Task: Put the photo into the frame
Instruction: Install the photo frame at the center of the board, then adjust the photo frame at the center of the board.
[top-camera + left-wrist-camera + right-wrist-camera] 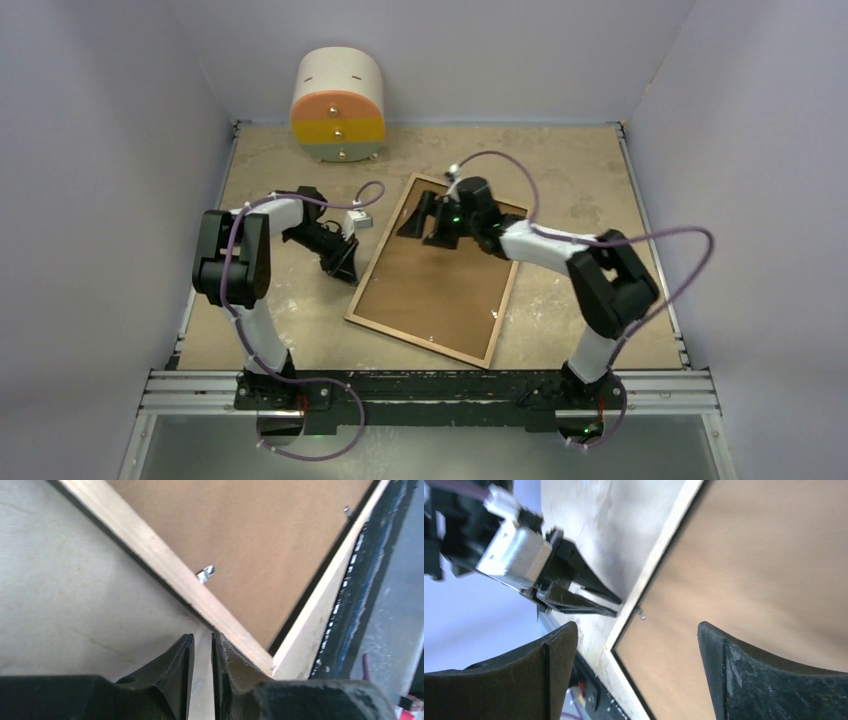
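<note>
Tabletop (600, 160), right claw (636, 627) wide apart over frame (430, 290) (left claw (202, 636) nearly together, empty)

Pale wood frame (418, 342), brown backing board (440, 285), orange-yellow-green striped drawer box (337, 110)

Soft, even light from above fills the overhead view, bright, with only weak shadows. The left wrist view is sharp on the frame (155, 560), but its near fingers (172, 675) are dark. The right wrist view is smeared, perhaps by motion blur, softening the backing board (774, 555).
</note>
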Action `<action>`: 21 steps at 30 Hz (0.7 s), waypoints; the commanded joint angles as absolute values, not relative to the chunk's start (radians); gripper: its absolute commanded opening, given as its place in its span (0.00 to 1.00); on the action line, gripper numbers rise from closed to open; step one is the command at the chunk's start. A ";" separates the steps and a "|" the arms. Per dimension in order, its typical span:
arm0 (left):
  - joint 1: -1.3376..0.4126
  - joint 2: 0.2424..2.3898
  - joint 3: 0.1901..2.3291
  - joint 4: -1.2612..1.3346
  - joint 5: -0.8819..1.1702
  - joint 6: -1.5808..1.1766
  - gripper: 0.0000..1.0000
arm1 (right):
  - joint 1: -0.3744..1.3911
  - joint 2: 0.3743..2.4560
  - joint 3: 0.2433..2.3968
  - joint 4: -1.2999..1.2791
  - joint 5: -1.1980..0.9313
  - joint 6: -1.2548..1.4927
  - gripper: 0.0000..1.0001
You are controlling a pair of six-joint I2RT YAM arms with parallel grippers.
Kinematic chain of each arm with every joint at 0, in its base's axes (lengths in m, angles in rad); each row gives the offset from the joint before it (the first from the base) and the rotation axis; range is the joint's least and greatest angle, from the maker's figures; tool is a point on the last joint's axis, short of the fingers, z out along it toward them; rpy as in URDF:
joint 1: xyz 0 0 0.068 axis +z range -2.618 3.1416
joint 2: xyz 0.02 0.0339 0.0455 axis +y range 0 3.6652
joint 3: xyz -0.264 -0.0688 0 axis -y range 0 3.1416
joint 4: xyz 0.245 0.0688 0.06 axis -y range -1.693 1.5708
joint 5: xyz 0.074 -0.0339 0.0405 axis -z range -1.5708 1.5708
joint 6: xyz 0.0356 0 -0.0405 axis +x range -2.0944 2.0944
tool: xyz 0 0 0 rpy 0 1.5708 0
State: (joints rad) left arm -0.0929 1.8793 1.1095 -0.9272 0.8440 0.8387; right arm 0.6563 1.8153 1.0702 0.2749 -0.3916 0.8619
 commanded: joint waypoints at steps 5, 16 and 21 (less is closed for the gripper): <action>-0.072 1.796 1.138 -0.865 0.714 0.837 0.33 | 0.389 1.390 0.769 -0.009 -0.031 0.781 0.99; -0.167 1.767 1.005 -0.740 0.581 0.789 0.36 | 0.219 1.229 0.518 -0.007 0.005 0.744 0.99; -0.242 1.742 0.959 -0.721 0.525 0.778 0.36 | 0.212 1.390 0.602 0.066 -0.164 0.732 0.99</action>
State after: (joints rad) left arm -0.1894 1.7500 1.0252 -0.7616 0.6193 0.7906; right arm 0.2157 1.2835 0.5381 0.0074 -0.0399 0.7624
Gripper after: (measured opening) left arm 0.359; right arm 0.987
